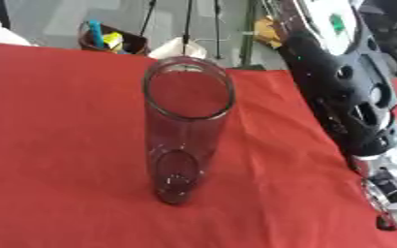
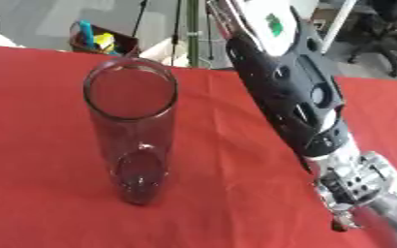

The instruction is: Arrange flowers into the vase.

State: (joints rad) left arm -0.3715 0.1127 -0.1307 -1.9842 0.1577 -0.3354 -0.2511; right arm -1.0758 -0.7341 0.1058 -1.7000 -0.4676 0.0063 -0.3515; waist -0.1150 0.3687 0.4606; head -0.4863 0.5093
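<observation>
A clear glass cylinder vase [image 1: 188, 131] stands upright on the red tablecloth [image 1: 58, 145], its open rim toward the camera and its round base visible through the wall. Nothing shows inside it, and no flowers show in either view.

The robot's right arm [image 2: 291, 92] slants down from the upper right edge across the cloth, black shell above, silver elbow joint [image 2: 354, 181] below (a green patch sits on the white section near the top). The forearm runs out of the picture at the top edge, so the right hand itself is cut off and its fingers cannot be seen; whether they are spread, pressed together or pinching anything cannot be told. The vase stands left of the elbow, apart from it, with bare cloth between them. The left hand shows in neither view.

Beyond the far edge of the table sits a dark container [image 1: 109, 41] holding blue and yellow items.
</observation>
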